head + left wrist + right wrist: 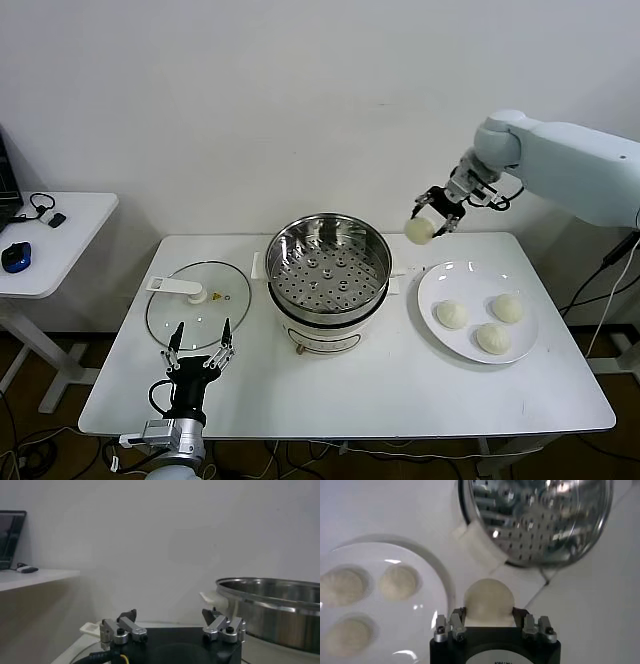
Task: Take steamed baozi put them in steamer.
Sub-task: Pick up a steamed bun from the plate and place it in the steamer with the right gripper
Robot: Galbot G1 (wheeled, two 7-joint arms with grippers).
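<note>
The right gripper (436, 214) hung in the air above the worktop (400, 390), between the steamer (328, 280) and the white plate (432, 300), with its jaws closed on one bun (419, 229). In the right wrist view that bun (488, 601) sat squarely between the two jaws, its domed top showing, and below it lay the strip of worktop between the steamer's white side handle (481, 542) and the plate's rim.

Three more buns (483, 323) lay on the plate, close together but apart from one another, to the right of the steamer. The steamer stood near the middle of the worktop, uncovered, its perforated tray (328, 273) holding nothing. The glass lid (198, 304) lay flat on the worktop to the steamer's left.

The left gripper (200, 346) waited well up in the air at the front left, over the near edge of the lid, its jaws spread wide and holding nothing.
</note>
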